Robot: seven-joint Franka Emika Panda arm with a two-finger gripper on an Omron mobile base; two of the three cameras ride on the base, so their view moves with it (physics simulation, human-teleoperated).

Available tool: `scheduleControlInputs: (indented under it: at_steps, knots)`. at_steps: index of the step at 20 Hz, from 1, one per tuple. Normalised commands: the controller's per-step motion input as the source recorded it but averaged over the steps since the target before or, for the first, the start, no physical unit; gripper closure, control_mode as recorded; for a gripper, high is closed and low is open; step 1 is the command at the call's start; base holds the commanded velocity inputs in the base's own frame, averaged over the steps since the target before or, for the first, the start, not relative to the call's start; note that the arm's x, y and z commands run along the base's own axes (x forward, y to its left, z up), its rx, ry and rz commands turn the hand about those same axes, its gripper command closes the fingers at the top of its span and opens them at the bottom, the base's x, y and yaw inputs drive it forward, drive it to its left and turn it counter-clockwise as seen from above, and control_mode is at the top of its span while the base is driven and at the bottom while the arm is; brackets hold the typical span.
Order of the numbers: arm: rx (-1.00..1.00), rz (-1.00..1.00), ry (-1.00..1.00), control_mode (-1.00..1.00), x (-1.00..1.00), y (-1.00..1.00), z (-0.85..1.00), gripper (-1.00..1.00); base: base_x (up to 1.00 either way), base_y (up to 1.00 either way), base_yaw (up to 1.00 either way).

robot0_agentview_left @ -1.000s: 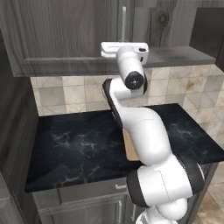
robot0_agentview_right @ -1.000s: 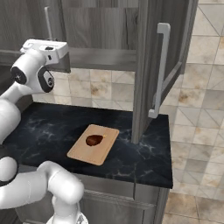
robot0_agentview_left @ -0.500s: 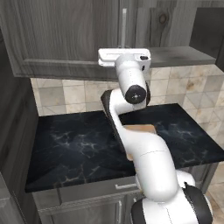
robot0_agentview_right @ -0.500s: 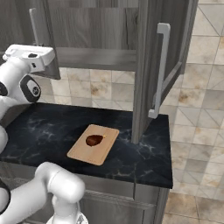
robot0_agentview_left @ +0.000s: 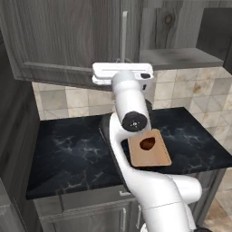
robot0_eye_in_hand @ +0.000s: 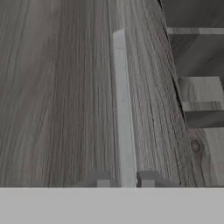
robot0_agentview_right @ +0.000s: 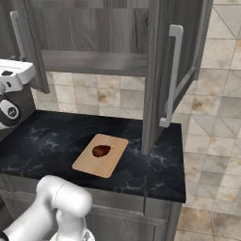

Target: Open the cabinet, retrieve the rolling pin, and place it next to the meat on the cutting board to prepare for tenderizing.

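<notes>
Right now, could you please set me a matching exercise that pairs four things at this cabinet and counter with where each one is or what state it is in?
Things:
1. meat
2. board
3. right cabinet door
4. left door handle

Place or state:
a. between the fingertips of the tool
b. resting on the wooden slab
c. swung open
d. lying flat on the black counter

Pairs: 1-b, 2-d, 3-c, 4-a
</notes>
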Motion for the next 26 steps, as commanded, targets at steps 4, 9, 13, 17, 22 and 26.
scheduleControlInputs:
  at_steps: [4, 9, 13, 17, 22, 26]
  knots:
    - [0.03, 0.01, 0.00, -1.00, -0.35, 0.59, -0.34, -1.00, 0.00, 0.00, 0.00]
    - [0.09, 0.01, -0.09, -1.00, -0.19, 0.21, -0.11, -1.00, 0.00, 0.00, 0.00]
    - [0.14, 0.00, -0.17, -1.00, -0.49, -0.03, 0.00, -1.00, 0.00, 0.00, 0.00]
    - [0.25, 0.00, -0.11, -1.00, -0.47, -0.26, 0.04, -1.00, 0.00, 0.00, 0.00]
    - [0.31, 0.02, -0.01, -1.00, -0.21, -0.42, 0.14, -1.00, 0.00, 0.00, 0.00]
    - [0.32, 0.05, 0.00, -1.00, -0.12, -0.49, 0.12, -1.00, 0.00, 0.00, 0.00]
